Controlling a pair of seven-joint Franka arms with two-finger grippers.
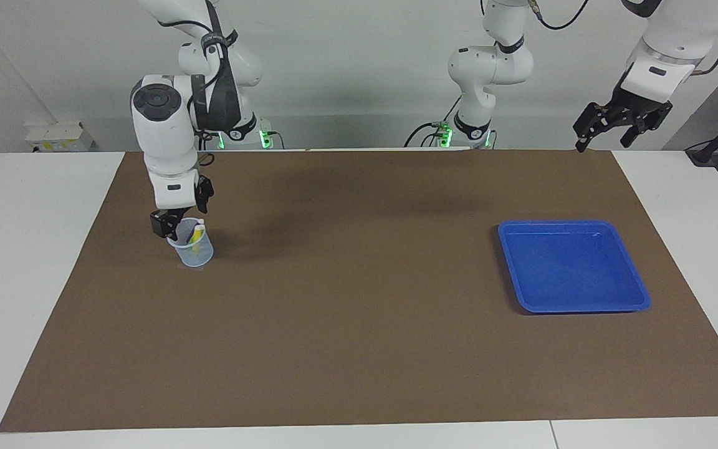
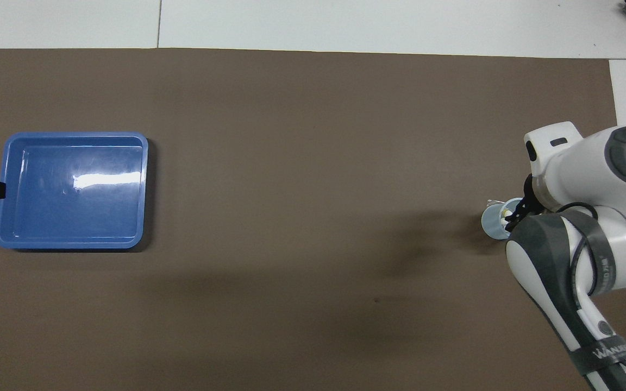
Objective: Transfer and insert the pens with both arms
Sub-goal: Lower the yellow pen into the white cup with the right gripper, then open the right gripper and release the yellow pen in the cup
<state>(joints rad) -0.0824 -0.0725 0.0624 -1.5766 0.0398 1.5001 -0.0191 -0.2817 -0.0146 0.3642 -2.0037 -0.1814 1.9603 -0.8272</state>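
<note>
Bright, even light from above. A white glare streak sits on the floor of the blue tray (image 2: 74, 239) in the overhead view (milder in the facing view). Soft, diffuse arm shadows spread across the brown mat (image 1: 359, 349). Both views are sharp, without visible edge distortion.

Robot lab: two white arms (image 1: 166, 125) bolted at bare white table (image 1: 35, 262), brown mat (image 1: 359, 349), plain wall

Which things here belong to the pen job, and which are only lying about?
Belonging to the job:
- yellow marker pen in small clear plastic cup
- right gripper, jaws open, over the cup
- left gripper, waiting
- empty blue plastic tray

Lying about:
- brown table mat
</note>
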